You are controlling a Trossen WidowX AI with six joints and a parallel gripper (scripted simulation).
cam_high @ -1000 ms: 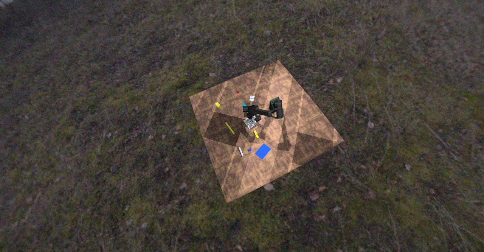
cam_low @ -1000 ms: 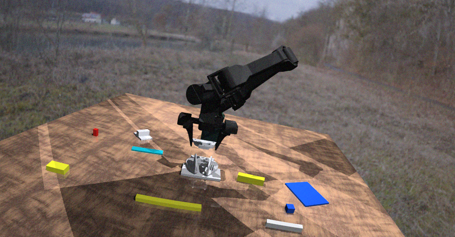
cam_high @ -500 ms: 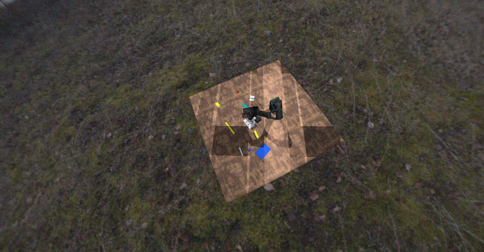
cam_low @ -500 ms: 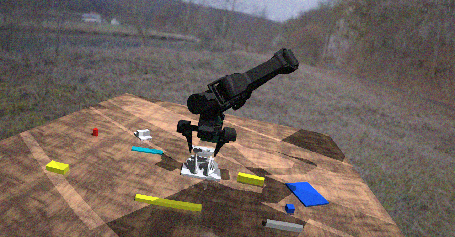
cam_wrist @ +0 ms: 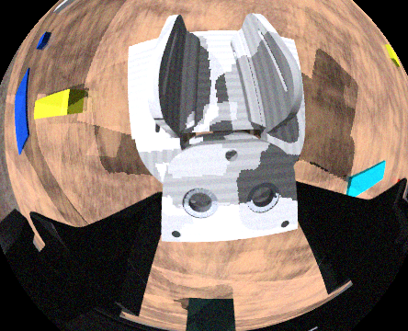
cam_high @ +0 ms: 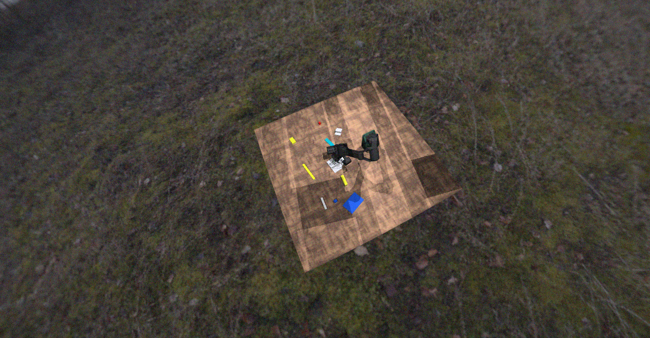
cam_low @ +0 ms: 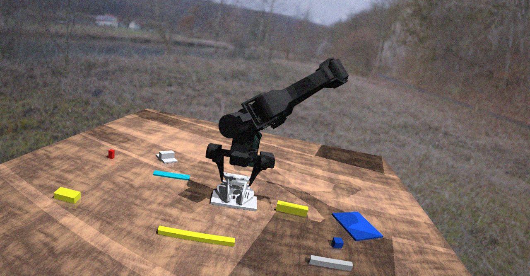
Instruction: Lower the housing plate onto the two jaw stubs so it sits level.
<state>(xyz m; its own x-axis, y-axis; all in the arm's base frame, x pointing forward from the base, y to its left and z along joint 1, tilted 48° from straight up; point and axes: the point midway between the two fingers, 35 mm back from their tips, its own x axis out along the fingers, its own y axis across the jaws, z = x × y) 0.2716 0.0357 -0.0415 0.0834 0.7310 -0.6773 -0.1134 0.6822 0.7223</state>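
Note:
My gripper (cam_low: 237, 182) (cam_wrist: 229, 194) points down and is shut on the white housing plate (cam_low: 237, 177) (cam_wrist: 227, 225), one finger at each side edge. The plate has two large round holes, with grey surface showing through them in the wrist view. It is low over the rear of the white base (cam_high: 335, 168) (cam_low: 252, 203) (cam_wrist: 140, 92) and looks roughly level. The left jaw (cam_wrist: 181, 78) and right jaw (cam_wrist: 268, 78) stand up from the base, apart from each other. The stubs are hidden under the plate, so I cannot tell whether it touches them.
A cyan strip (cam_low: 171, 175) (cam_wrist: 367, 177), a white stepped block (cam_low: 167, 156) and a red block (cam_low: 111, 153) lie left. A short yellow bar (cam_low: 292, 208) (cam_wrist: 52, 105) and blue plate (cam_low: 357, 225) lie right. A long yellow bar (cam_low: 195, 236) lies in front.

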